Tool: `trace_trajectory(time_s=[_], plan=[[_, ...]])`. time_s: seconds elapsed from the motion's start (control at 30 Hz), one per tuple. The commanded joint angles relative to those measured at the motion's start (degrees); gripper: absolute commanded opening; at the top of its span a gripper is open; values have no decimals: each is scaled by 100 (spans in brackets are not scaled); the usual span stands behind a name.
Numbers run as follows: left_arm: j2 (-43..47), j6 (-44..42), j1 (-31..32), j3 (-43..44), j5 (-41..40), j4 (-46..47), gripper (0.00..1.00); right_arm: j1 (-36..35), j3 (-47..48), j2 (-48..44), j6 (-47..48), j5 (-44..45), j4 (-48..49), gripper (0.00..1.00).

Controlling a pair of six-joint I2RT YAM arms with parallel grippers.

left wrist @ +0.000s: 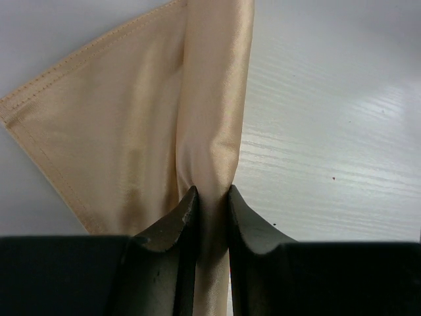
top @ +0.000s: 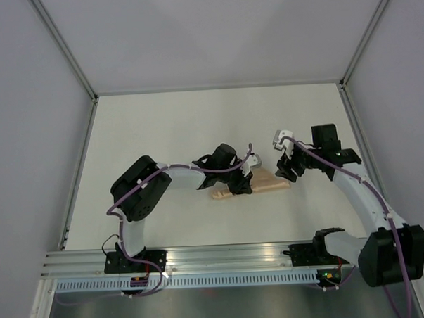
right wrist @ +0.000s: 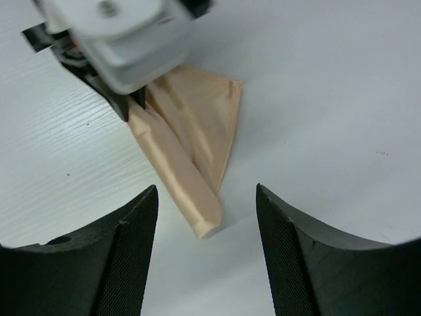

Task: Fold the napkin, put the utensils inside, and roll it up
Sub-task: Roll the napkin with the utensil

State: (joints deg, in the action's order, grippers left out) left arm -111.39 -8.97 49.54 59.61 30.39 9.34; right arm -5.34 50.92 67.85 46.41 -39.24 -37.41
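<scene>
The napkin [top: 257, 186], peach-orange with a stitched hem, lay rolled into a narrow tube with a triangular flap spreading flat from one side. It sat between the two tools on the white surface [top: 196, 124], about the middle of it.

The left tool [top: 244, 177] was closed to a narrow gap on the napkin. In the left wrist view its two dark fingers [left wrist: 171, 237] pinched the rolled part of the napkin [left wrist: 214, 99], which ran straight ahead from the left tool [left wrist: 210, 197]. The flap spread out to the left of the fingers and bare surface [left wrist: 329, 131] lay to their right.

The right tool [top: 286, 171] stood just beside the napkin's other end, its jaws wide apart and holding nothing. In the right wrist view the free end of the roll [right wrist: 200, 217] lay on the surface [right wrist: 329, 99] just ahead of the gap of the right tool [right wrist: 207, 191], touching neither finger [right wrist: 131, 250]. Further ahead, the left tool [right wrist: 122, 39] covered the far part of the cloth.
</scene>
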Motion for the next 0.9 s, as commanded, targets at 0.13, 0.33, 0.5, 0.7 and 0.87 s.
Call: trace_trajectory(time_s=[0.13, 0.33, 0.5, 0.7, 0.87], plan=[[-927, 624, -199, 85, 880, -1892, 2, -1028, -1704, -1097, 554, 476, 1295, 68], [-1367, 730, -375, 524, 1347, -2402, 2, -2338, -2840, -1328, 474, 1901, 3018, 68], [-1613, 757, -445, 700, 1504, -2647, 2, -2805, -3193, -1126, 500, 2456, 3994, 69], [-1842, 835, -533, 911, 1759, -2824, 3, -3261, -3246, -845, 544, 2887, 4259, 68], [-1895, 836, -559, 956, 1777, -2894, 4, -3517, -3167, -458, 562, 2940, 4136, 64]])
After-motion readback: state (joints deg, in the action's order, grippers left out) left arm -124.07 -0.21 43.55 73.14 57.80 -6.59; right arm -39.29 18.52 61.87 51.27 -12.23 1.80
